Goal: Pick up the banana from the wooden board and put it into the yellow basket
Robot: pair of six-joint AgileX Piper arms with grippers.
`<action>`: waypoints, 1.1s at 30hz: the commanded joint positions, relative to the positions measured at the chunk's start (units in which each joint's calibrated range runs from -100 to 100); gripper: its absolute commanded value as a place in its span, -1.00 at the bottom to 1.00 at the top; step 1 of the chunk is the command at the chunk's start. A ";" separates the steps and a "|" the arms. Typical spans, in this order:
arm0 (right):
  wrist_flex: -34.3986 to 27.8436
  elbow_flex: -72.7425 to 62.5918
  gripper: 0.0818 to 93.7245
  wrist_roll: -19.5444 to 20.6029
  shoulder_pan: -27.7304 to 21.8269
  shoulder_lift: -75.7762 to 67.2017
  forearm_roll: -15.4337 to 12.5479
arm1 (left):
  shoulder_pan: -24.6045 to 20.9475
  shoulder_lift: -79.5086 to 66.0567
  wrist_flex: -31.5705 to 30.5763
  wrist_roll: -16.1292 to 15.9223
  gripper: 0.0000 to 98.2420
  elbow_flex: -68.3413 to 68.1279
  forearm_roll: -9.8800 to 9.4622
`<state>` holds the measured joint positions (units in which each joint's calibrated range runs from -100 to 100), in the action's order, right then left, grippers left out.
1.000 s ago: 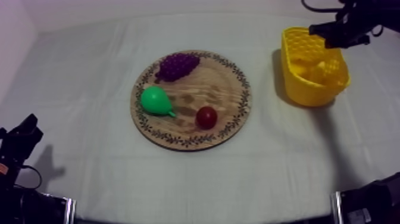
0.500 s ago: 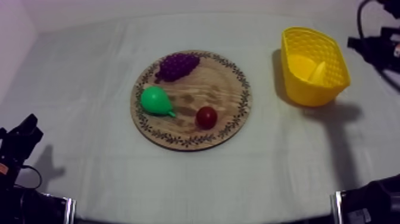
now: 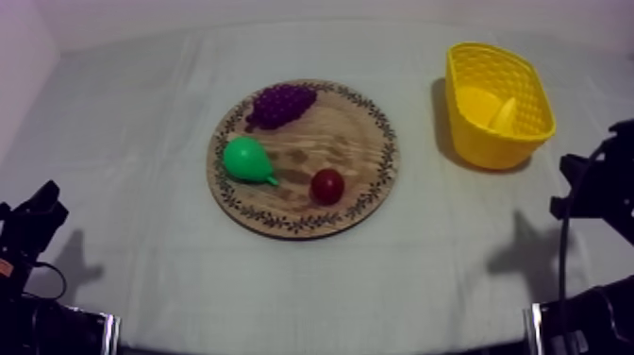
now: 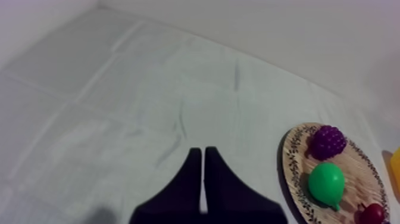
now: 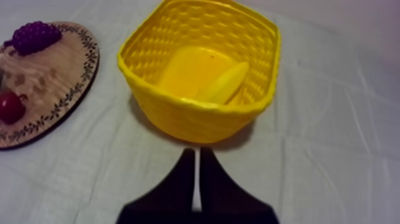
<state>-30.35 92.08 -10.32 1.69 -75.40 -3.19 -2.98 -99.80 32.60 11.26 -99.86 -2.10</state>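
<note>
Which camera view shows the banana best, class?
The right wrist view: the banana lies close, inside the yellow basket. The top view gives a small glimpse. The left wrist view faces the wooden board.

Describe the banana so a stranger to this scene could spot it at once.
In the top view, look right of the board to the yellow basket. The banana lies inside it. It is smooth and long, unlike the woven basket walls of the same colour.
</note>
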 commanded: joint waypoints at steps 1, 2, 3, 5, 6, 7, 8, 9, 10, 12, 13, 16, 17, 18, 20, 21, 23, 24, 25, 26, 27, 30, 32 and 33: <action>-1.58 1.32 -0.99 -1.39 -0.26 -5.38 -0.47 | -0.03 -0.03 -0.02 -0.01 -1.00 -0.03 0.02; -2.11 1.90 -0.99 -1.80 -0.48 -6.46 -0.80 | -0.03 -0.03 -0.02 -0.01 -1.00 -0.03 0.02; -2.63 2.44 -0.99 -2.27 -0.75 -7.50 -1.21 | -0.03 -0.03 -0.02 -0.01 -1.00 -0.03 0.02; -3.64 3.53 -0.99 -3.10 -1.30 -9.47 -1.98 | -0.03 -0.03 -0.02 -0.01 -1.00 -0.03 0.02; -4.09 4.11 -0.99 -3.39 -1.51 -10.41 -2.25 | -0.03 -0.03 -0.02 -0.01 -1.00 -0.03 0.02; -4.48 4.75 -0.99 -3.55 -1.61 -11.33 -2.42 | -0.03 -0.03 -0.02 -0.01 -1.00 -0.03 0.02; -4.87 5.40 -0.99 -3.57 -1.65 -12.23 -2.41 | -0.03 -0.03 -0.02 -0.01 -1.00 -0.03 0.02; -5.24 5.92 -0.99 -3.18 -1.62 -13.09 -2.06 | -0.03 -0.03 -0.02 -0.01 -1.00 -0.03 0.02; -5.77 6.25 -0.99 -2.90 -1.57 -13.84 -1.81 | -0.03 -0.03 -0.02 -0.01 -1.00 -0.03 0.02; -6.70 6.56 -0.99 -2.53 -1.51 -15.19 -1.48 | -0.03 -0.03 -0.02 -0.02 -1.00 -0.03 0.02; -7.15 6.60 -0.99 -2.39 -1.52 -15.80 -1.37 | -0.03 -0.03 -0.02 0.00 -1.00 -0.03 0.02; -8.71 6.46 -0.99 -1.72 -1.74 -17.99 -1.14 | -0.03 -0.03 -0.02 -0.02 -1.00 -0.03 0.02; -9.31 6.37 -0.99 -1.46 -1.84 -18.70 -1.10 | -0.03 -0.03 -0.02 -0.02 -1.00 -0.03 0.02; -9.80 6.26 -0.99 -1.18 -1.89 -19.19 -1.06 | -0.03 -0.03 -0.02 -0.01 -1.00 -0.03 0.02; -10.45 6.14 -0.99 -0.54 -2.00 -19.78 -1.00 | -0.03 -0.03 -0.02 -0.01 -1.00 -0.03 0.02; -10.67 6.11 -0.99 -0.17 -2.05 -19.95 -0.95 | -0.03 -0.03 -0.02 -0.01 -1.00 -0.03 0.02; -10.96 6.07 -0.99 0.63 -2.11 -20.16 -0.87 | -0.03 -0.03 -0.02 -0.01 -1.00 -0.03 0.02; -11.02 6.05 -0.99 1.05 -2.03 -20.22 -0.80 | -0.03 -0.03 -0.02 -0.01 -1.00 -0.03 0.02; -10.90 6.11 -0.99 1.66 -1.84 -20.26 -0.46 | -0.03 -0.03 -0.02 -0.01 -1.00 -0.03 0.02; -10.55 6.35 -0.99 2.49 -1.56 -20.29 0.14 | -0.03 -0.03 -0.02 -0.01 -1.00 -0.03 0.02; -9.68 6.72 -0.99 2.99 -1.30 -20.31 0.67 | -0.03 -0.03 -0.02 -0.01 -1.00 -0.03 0.02; -7.95 7.29 -0.99 2.18 -0.80 -20.34 1.56 | -0.03 -0.03 -0.02 -0.01 -1.00 -0.03 0.02; -7.55 7.44 -0.99 0.79 -0.67 -20.34 1.81 | -0.03 -0.03 -0.02 -0.01 -1.00 -0.03 0.02; -7.43 7.48 -0.99 0.14 -0.63 -20.35 1.88 | -0.03 -0.03 -0.02 -0.01 -1.00 -0.03 0.02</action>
<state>-37.69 99.53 -7.55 1.00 -95.71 -1.36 -2.98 -99.80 32.60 11.26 -99.86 -2.10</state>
